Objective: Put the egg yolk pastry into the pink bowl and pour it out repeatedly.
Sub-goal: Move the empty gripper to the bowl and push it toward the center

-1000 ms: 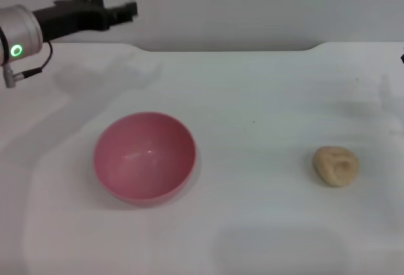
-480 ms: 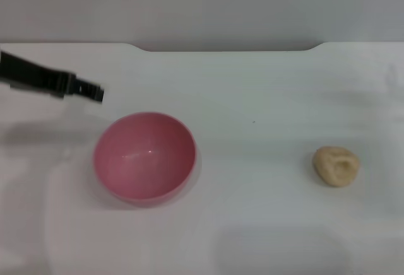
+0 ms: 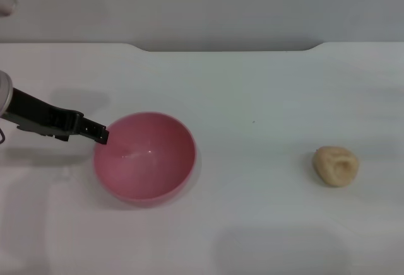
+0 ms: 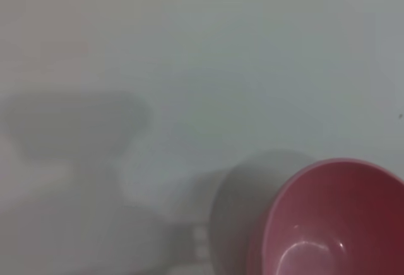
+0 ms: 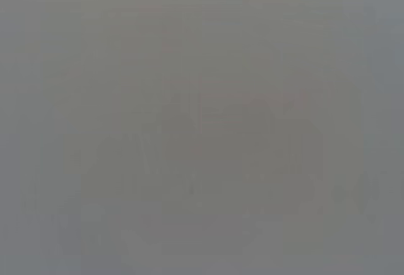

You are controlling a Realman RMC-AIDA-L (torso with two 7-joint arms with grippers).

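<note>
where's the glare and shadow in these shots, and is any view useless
Head view: small glare spot inside the pink bowl, soft shadow under the left claw. Left wrist view: broad soft shadows on the table, highlight in the bowl. Right wrist view: featureless grey, nothing readable.

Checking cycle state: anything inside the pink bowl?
Nothing: pink bowl shows only a glossy bare inside. Egg yolk pastry lies on the table, far right. Left gripper at the bowl's rim.

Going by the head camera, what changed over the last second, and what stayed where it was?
The left hand came down from the far left of the table to the left rim of the pink bowl; it has not visibly gripped anything. The bowl and the egg yolk pastry did not move. The right hand is out of view.
</note>
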